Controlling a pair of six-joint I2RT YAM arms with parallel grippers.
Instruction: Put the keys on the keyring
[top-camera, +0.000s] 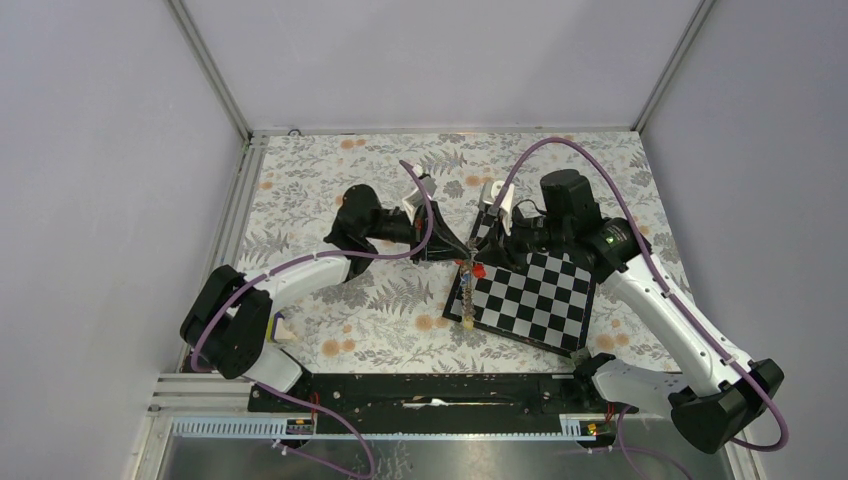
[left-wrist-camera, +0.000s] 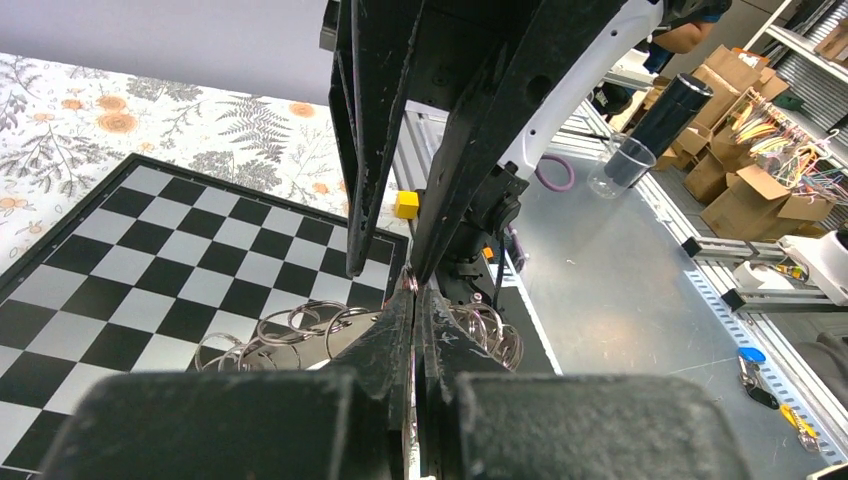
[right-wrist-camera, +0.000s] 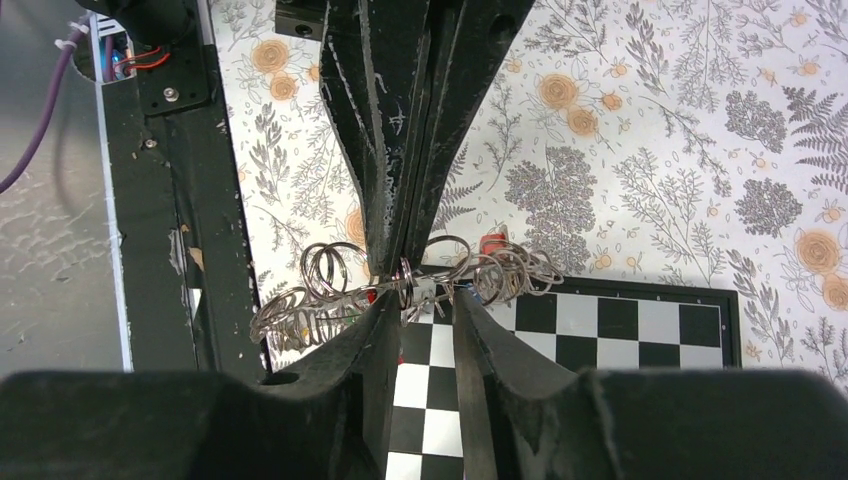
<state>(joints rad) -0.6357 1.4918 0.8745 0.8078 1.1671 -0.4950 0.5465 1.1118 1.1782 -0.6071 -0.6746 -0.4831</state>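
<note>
The keyring (top-camera: 467, 295) hangs edge-on over the left edge of the chessboard (top-camera: 540, 300), strung with many small silver rings (right-wrist-camera: 320, 310). A red key head (top-camera: 478, 270) sits near its top and also shows in the right wrist view (right-wrist-camera: 490, 243). My left gripper (top-camera: 455, 255) is shut on the keyring's upper end, a thin metal edge between its tips (left-wrist-camera: 415, 290). My right gripper (top-camera: 482, 250) meets it from the right. Its tips (right-wrist-camera: 425, 300) stand a narrow gap apart, either side of a small ring and a grey key part. Other key colours, yellow and blue, show in the top view.
The chessboard lies on a floral mat (top-camera: 330, 200). A black base rail (top-camera: 430, 390) runs along the near edge. The two grippers' fingers cross closely at the keyring. A small yellow block (left-wrist-camera: 406, 204) shows behind the right fingers (left-wrist-camera: 380, 150).
</note>
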